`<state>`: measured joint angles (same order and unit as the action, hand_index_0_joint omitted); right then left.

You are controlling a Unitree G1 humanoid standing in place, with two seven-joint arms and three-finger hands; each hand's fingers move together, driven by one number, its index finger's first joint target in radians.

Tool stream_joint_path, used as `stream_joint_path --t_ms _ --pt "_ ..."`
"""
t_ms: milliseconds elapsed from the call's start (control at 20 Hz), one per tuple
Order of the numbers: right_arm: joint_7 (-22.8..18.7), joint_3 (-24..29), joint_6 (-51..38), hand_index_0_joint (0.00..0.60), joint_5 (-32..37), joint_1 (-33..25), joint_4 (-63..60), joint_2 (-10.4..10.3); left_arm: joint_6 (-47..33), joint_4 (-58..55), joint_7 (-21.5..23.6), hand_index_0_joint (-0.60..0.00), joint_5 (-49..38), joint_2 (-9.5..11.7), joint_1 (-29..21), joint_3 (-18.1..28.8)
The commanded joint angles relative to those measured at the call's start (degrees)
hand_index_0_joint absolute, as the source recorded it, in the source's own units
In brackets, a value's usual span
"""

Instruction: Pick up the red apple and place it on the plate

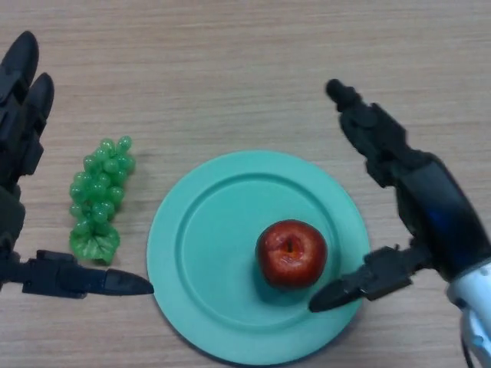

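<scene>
A red apple point(291, 253) rests upright on the teal plate point(199, 253), a little right of the plate's centre. My right hand point(430, 215) hovers at the plate's right rim, open, its fingers stretched past the far rim and its thumb pointing at the apple from the near right without touching it. At the left edge of the view is my left hand point(19, 146), also open, fingers straight toward the far side and thumb held above the table pointing right toward the plate.
A bunch of green grapes point(98, 198) lies on the wooden table point(230, 69) between my left hand and the plate.
</scene>
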<state>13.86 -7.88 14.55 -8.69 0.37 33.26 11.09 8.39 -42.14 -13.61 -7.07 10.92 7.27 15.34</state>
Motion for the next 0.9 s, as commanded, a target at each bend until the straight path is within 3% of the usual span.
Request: stream_joint_path --t_ms 50,200,450,650,900 --pt "0.5 3.2 -7.2 0.0 5.6 0.2 4.9 1.2 -4.0 -2.2 1.1 0.0 -0.6 2.0 -1.3 0.9" --pt "-0.2 4.4 -8.5 0.0 7.4 2.2 6.6 1.4 -2.1 -2.6 2.5 0.0 -1.6 2.9 -2.8 1.5" --pt "-1.3 6.8 -8.5 0.0 9.5 4.6 11.7 1.6 -4.6 -1.7 1.8 0.0 -1.0 1.9 -0.9 1.0" --pt "-2.6 6.9 -14.1 0.0 8.2 6.0 9.3 1.4 -5.2 -1.4 2.2 0.0 -0.5 1.4 0.1 0.7" --pt "-2.4 7.4 -8.2 0.0 9.0 4.9 13.2 1.6 -4.4 -2.2 2.0 0.0 0.5 2.0 -0.9 1.7"
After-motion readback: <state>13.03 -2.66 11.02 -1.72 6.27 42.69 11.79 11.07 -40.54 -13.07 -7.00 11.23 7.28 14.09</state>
